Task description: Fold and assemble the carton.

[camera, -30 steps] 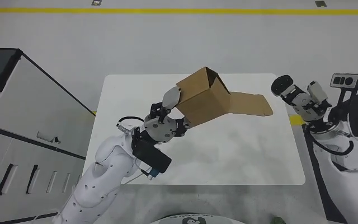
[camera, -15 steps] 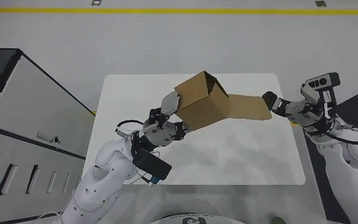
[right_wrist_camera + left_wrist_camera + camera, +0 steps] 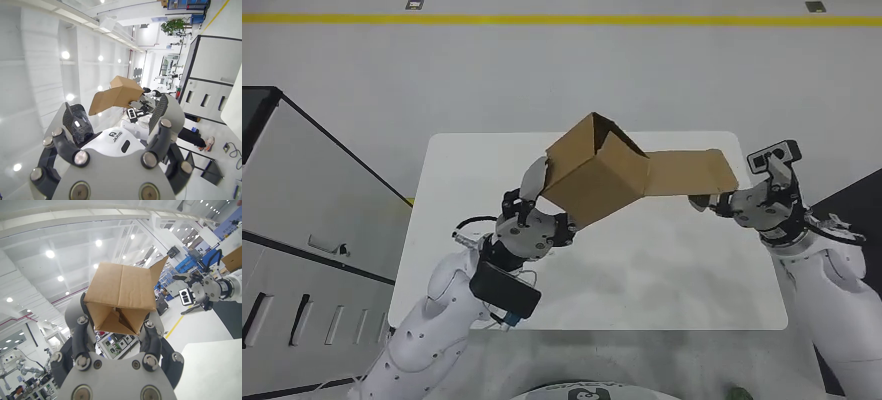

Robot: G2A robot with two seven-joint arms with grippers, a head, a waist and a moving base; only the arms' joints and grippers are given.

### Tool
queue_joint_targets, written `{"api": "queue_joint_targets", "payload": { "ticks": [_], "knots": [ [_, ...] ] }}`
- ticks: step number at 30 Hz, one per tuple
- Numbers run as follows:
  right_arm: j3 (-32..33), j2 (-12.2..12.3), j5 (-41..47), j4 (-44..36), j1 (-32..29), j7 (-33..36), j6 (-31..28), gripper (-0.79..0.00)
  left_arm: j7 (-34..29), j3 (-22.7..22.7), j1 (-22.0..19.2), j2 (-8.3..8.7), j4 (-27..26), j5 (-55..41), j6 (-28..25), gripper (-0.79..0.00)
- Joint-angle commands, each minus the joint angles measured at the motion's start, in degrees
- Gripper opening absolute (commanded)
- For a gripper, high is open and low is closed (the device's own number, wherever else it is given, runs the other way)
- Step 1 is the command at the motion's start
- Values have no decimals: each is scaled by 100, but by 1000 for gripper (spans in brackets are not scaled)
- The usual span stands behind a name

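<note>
Top view shows me the change: within 1 s the right gripper (image 3: 710, 203) has swung in from beside the white table (image 3: 642, 290) to the long open flap (image 3: 682, 172) of the brown cardboard carton (image 3: 594, 178), so I judge flap folding comes next; its jaws stand wide apart, gripping nothing; the left gripper (image 3: 542, 195) clamps the carton's end, holding it tilted above the table.

The brown cardboard carton (image 3: 597, 175) is an even, unprinted tan, a shade darker inside. The flat rectangular table (image 3: 642, 285) is plain white. The left gripper (image 3: 115, 317) has pale grey fingers on black links. The right gripper (image 3: 707, 203) seems to match, its pads (image 3: 160, 108) dark grey and ribbed. A yellow floor stripe (image 3: 562, 19) crosses light grey, and the grey metal cabinet (image 3: 302, 190) is black-edged.
</note>
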Motion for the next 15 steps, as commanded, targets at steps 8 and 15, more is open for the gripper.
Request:
{"api": "queue_joint_targets", "payload": {
  "ticks": [8,15],
  "knots": [
    [-640,-138,-72,120,580,310,36,-314,-30,177,-130,-69,180,255,247,-785],
    [-847,-228,-25,288,875,528,-80,-332,-50,265,-236,-117,305,316,298,-785]
  ]
}}
